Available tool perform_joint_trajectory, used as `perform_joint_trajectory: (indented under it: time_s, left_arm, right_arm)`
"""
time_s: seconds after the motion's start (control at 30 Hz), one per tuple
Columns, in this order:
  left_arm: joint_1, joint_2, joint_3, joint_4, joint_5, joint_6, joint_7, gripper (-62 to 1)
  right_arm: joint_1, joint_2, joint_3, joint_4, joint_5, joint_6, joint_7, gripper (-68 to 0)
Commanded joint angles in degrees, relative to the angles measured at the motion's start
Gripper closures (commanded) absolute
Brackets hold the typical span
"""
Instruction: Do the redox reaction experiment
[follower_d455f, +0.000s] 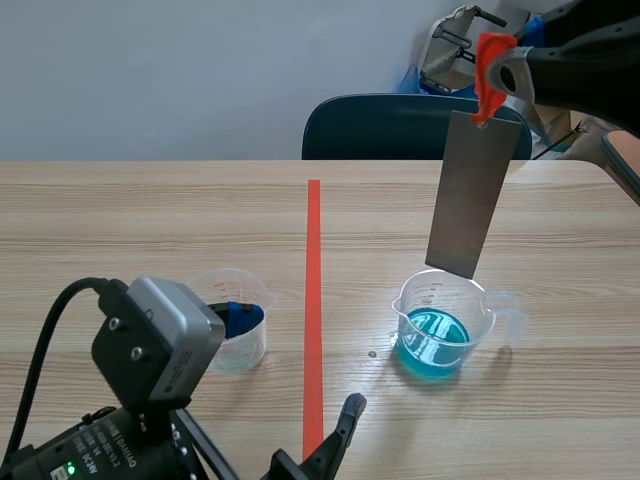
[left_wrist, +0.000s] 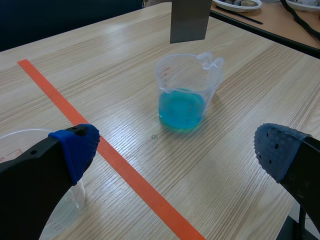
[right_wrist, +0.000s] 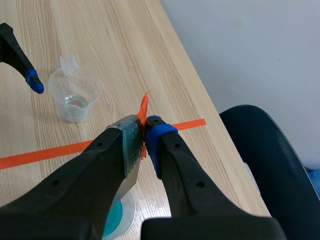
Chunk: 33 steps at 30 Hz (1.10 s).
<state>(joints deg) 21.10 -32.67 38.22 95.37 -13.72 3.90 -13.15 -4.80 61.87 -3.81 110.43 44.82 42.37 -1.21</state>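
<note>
The right gripper (follower_d455f: 497, 72) is closed on the top end of a flat grey metal strip (follower_d455f: 470, 195), its pads pinching the sheet at an orange-red tab (right_wrist: 144, 107) fixed there. The strip hangs nearly upright, a little tilted, with its lower edge above the beaker of blue liquid (follower_d455f: 443, 322) and apart from it; the left wrist view shows a gap between strip (left_wrist: 189, 20) and rim, so the metal is not yet in the liquid.

The strip looks thin, stiff and light, with a smooth face that would likely slide under a loose pinch. The top end is the sensible place to hold it (it keeps the pads dry and leaves the long lower part free to dip). Held so far from its free end, it may swing.

The beaker (left_wrist: 186, 92) seems to be thin clear plastic, only part filled, so probably light enough to tip or skid if the strip catches its rim or spout.

The left gripper (left_wrist: 177, 150) is spread wide and holds nothing; it sits low near a second clear beaker (follower_d455f: 235, 320) across the tape line (follower_d455f: 313, 300).
</note>
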Motion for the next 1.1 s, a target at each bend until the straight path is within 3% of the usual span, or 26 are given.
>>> perform_joint_trajectory:
  time_s: [0.0, 1.07]
  left_arm:
    - [-0.02, 0.57, 0.22, 0.87, -0.17, -0.17, -0.98, -62.3]
    - [-0.02, 0.57, 0.22, 0.87, -0.2, -0.17, -2.58, -62.3]
  right_arm:
    - [0.68, 0.35, 0.81, 0.52, 0.44, 0.35, 0.85, -0.8]
    - [0.68, 0.35, 0.81, 0.52, 0.44, 0.35, 0.85, -0.8]
